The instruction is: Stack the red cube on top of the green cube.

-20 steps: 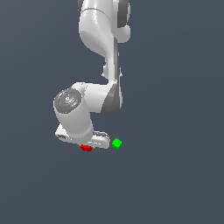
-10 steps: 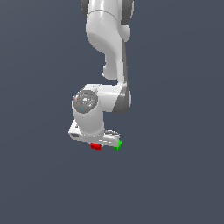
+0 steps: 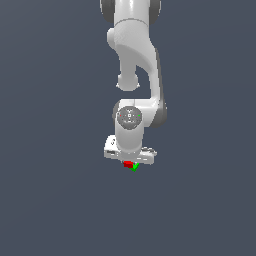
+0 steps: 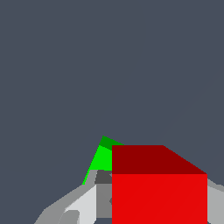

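The red cube (image 3: pixel 128 164) sits between the jaws, closed on it, just below centre of the exterior view. The green cube (image 3: pixel 134 167) lies immediately beside and partly behind it, toward that view's right. In the wrist view the red cube (image 4: pixel 159 186) fills the lower right, the green cube (image 4: pixel 101 158) showing at its edge.

There are no words, numbers, labels or signs to read in either view. The white arm, the red cube (image 4: pixel 159 192), the green cube (image 4: pixel 99 158) and the grey background are all plain, with nothing written on them.
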Available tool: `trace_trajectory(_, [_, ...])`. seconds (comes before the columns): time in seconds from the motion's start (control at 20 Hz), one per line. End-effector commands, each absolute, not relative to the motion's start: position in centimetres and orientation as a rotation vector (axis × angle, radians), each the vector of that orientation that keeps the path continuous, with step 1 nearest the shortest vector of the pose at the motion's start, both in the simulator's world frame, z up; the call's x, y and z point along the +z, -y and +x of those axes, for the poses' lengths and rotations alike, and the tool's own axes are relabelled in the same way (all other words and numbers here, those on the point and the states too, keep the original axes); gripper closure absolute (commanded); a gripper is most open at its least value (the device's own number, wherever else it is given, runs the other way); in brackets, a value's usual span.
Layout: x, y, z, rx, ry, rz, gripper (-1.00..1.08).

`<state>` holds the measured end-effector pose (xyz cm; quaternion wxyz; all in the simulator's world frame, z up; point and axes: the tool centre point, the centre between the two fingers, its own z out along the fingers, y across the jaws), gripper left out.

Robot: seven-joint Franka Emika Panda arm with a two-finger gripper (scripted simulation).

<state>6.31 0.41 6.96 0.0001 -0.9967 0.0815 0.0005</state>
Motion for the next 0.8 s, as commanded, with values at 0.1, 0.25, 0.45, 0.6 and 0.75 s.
trace_trajectory(0.1, [6.18, -2.27, 5.77, -0.001, -0.258, -3.131, 1.08])
trace_trajectory(0.25, [6.0, -2.58, 5.76, 0.0, -0.259, -3.131, 1.08])
trace_trajectory(0.45, [6.0, -2.58, 5.76, 0.0, -0.259, -3.131, -0.92])
trace_trajectory(0.6, [6.0, -2.58, 5.76, 0.0, -0.259, -3.131, -0.92])
trace_trajectory(0.75, [6.0, -2.58, 5.76, 0.0, -0.259, -3.131, -0.92])
